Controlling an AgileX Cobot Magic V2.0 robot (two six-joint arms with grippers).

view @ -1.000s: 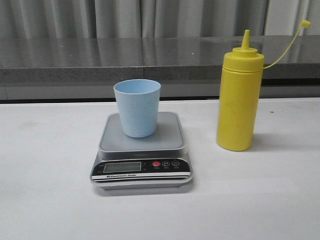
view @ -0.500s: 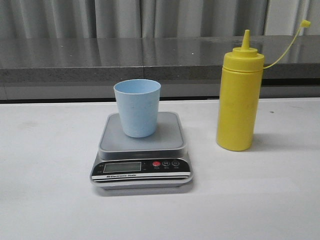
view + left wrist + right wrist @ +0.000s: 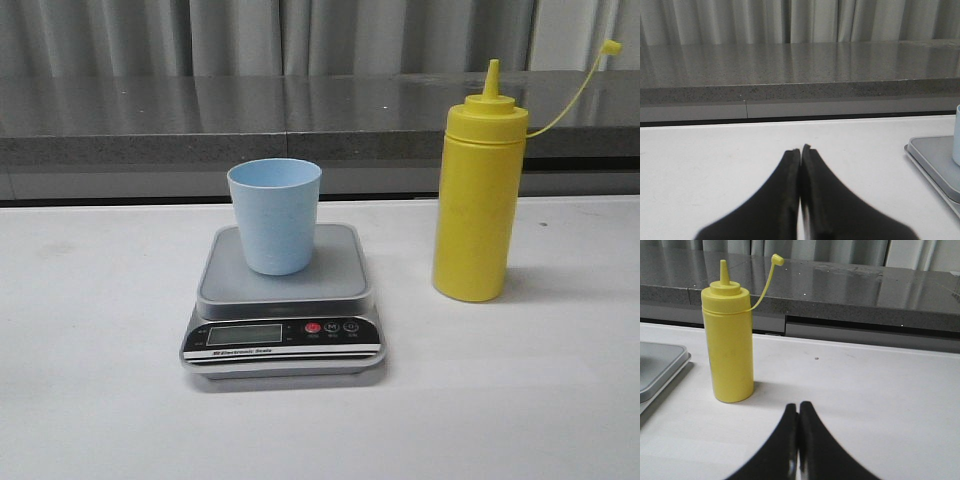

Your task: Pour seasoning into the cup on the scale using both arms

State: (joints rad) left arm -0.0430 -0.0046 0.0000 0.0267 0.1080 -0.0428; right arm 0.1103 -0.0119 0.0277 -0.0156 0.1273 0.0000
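While my left gripper (image 3: 800,152) and right gripper (image 3: 798,407) sit closed and empty near the worktop's front edge, the cup (image 3: 274,215) stands on the scale (image 3: 283,300) mid-worktop; the bottle (image 3: 478,200), toward the right edge, looks light, squashy: grip mid-body.

One cup (image 3: 275,214), one scale (image 3: 284,300), one seasoning bottle (image 3: 478,200), and two end effectors, left (image 3: 800,150) and right (image 3: 798,406).
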